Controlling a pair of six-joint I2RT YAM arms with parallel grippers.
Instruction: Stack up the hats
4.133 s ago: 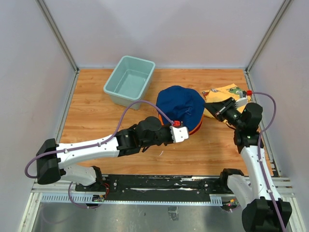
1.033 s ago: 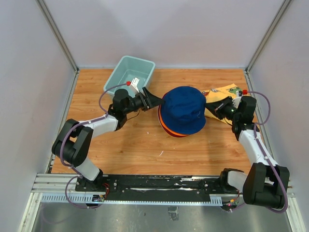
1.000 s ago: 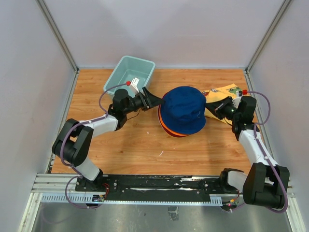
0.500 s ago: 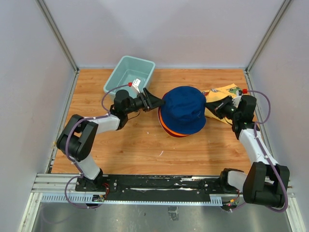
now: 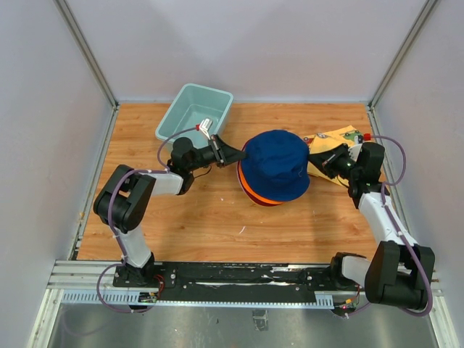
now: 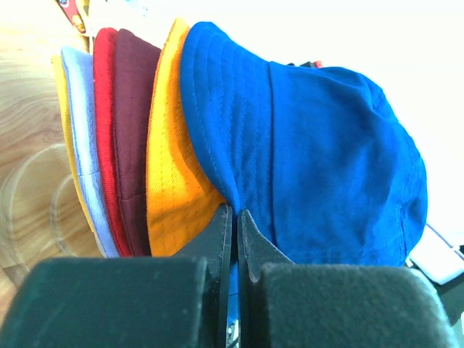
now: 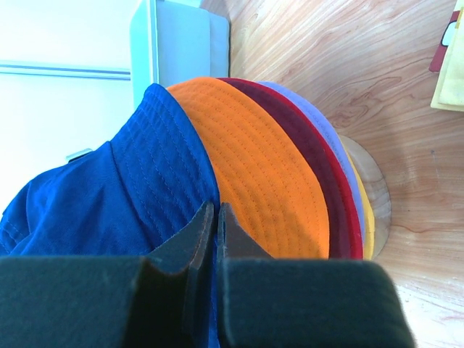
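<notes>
The hats sit stacked over one another mid-table, with a blue hat (image 5: 275,163) on top and an orange hat (image 5: 251,191) peeking out below it. In the left wrist view the brims go blue (image 6: 319,159), orange (image 6: 170,174), maroon (image 6: 134,130), red (image 6: 106,109), lavender (image 6: 80,123), yellow (image 6: 61,94). My left gripper (image 5: 239,154) (image 6: 233,212) is shut on the blue hat's brim at the stack's left side. At the right side my right gripper (image 5: 313,161) (image 7: 216,206) is shut on the same brim, next to the orange hat (image 7: 268,174).
A teal tub (image 5: 194,119) stands at the back left, just behind my left wrist. A yellow printed cloth (image 5: 337,138) lies at the back right under my right arm. The stack rests on a clear stand's round base (image 7: 377,196).
My left gripper's jaws have shut on the blue hat's brim, and the left arm's elbow has swung in. The right gripper and the stack have stayed put.
</notes>
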